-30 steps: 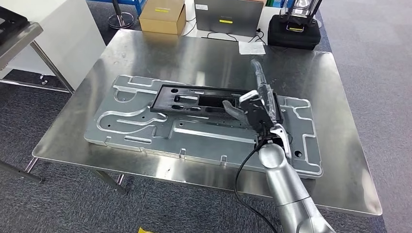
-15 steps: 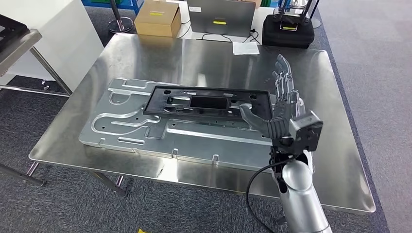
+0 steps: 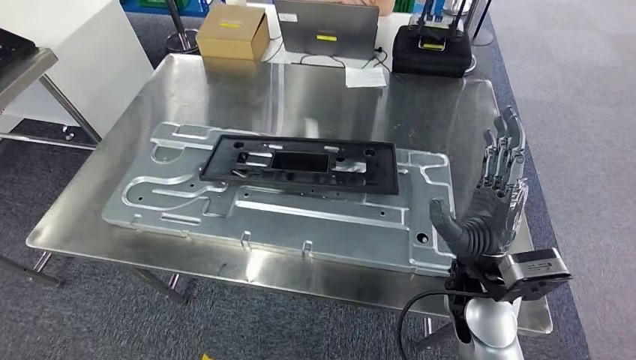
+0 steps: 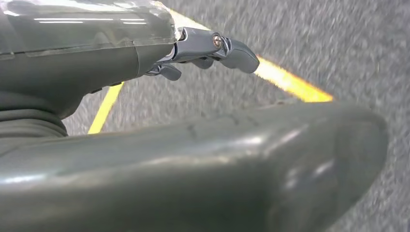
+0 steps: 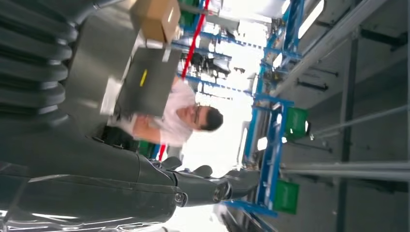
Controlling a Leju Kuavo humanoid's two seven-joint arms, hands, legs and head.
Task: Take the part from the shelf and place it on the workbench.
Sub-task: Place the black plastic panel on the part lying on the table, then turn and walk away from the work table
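The black rectangular part (image 3: 300, 163) lies flat on the ribbed silver fixture plate (image 3: 187, 202) in the middle of the steel workbench (image 3: 315, 90). My right hand (image 3: 495, 195) is raised at the bench's right edge, fingers spread and straight, holding nothing, well apart from the part. In the right wrist view the right hand's fingers (image 5: 208, 186) stretch out into open air. In the left wrist view my left hand (image 4: 193, 154) hangs over grey carpet with a yellow line, thumb large in front, fingers (image 4: 212, 48) slightly curled and holding nothing.
Behind the bench stand a cardboard box (image 3: 231, 31), a grey laptop-like case (image 3: 326, 28) and a black case (image 3: 431, 51). A white paper (image 3: 366, 76) lies at the bench's far edge. A person (image 5: 174, 121) sits beyond the bench. A white cabinet (image 3: 67, 52) stands left.
My right hand rose and drew back to the right and toward me. The camera view shifted, so the whole bench sits lower-left in the picture.
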